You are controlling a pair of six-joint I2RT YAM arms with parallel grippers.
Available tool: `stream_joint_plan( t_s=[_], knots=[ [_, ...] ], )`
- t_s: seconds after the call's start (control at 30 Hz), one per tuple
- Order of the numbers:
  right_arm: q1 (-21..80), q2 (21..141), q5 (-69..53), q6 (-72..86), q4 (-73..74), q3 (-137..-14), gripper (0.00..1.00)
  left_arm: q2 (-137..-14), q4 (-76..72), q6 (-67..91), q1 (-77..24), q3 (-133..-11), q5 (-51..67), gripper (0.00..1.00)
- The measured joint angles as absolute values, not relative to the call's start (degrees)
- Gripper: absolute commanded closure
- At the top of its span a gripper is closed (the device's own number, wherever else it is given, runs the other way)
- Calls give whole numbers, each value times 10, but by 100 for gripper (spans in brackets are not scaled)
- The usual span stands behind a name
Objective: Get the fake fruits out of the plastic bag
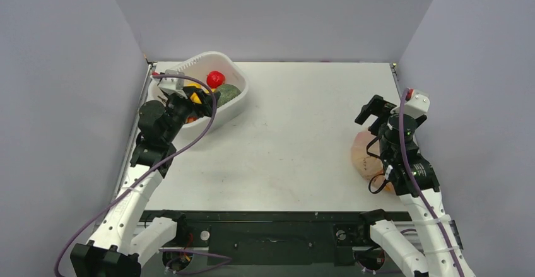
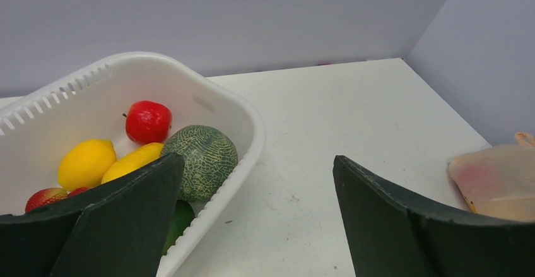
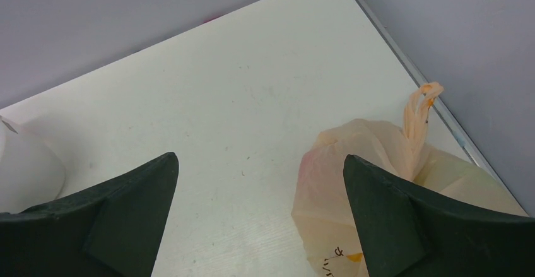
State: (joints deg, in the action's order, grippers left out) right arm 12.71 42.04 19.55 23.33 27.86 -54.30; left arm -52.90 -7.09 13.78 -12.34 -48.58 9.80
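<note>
While both arms are held over the table, the left gripper is seen spread wide and empty, with one finger above the white slotted basket and the other outside its rim, over bare tabletop. Inside the basket a glossy red fruit is set against the far wall, a lemon is laid beside a second yellow fruit, and that one is pressed against a netted green melon. Strawberries are partly hidden by the finger. Well apart from the basket, at the opposite side of the table, the plastic bag is slumped with its loop handle sticking up. The right gripper is held just above it, likewise wide open with nothing between its fingers. A reddish tint is seen through the film, but no fruit can be made out.
</note>
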Motion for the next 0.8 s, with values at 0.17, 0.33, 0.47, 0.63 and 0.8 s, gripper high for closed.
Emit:
stream_joint_plan(
  t_s=[0.17, 0.33, 0.47, 0.63, 0.8],
  knots=[
    [127, 412, 219, 251, 293, -532, 0, -556, -70, 138, -123, -486, 125, 13],
    [125, 401, 270, 272, 309, -490, 0, -585, -67, 140, -123, -486, 159, 13],
    [103, 400, 317, 305, 323, -463, 0, -591, -67, 137, -127, -486, 176, 13],
    [20, 423, 338, 358, 348, -444, 0, -604, -68, 137, -131, -487, 187, 13],
    [-15, 468, 339, 403, 374, -439, 0, -617, -67, 137, -138, -487, 192, 13]
  ],
)
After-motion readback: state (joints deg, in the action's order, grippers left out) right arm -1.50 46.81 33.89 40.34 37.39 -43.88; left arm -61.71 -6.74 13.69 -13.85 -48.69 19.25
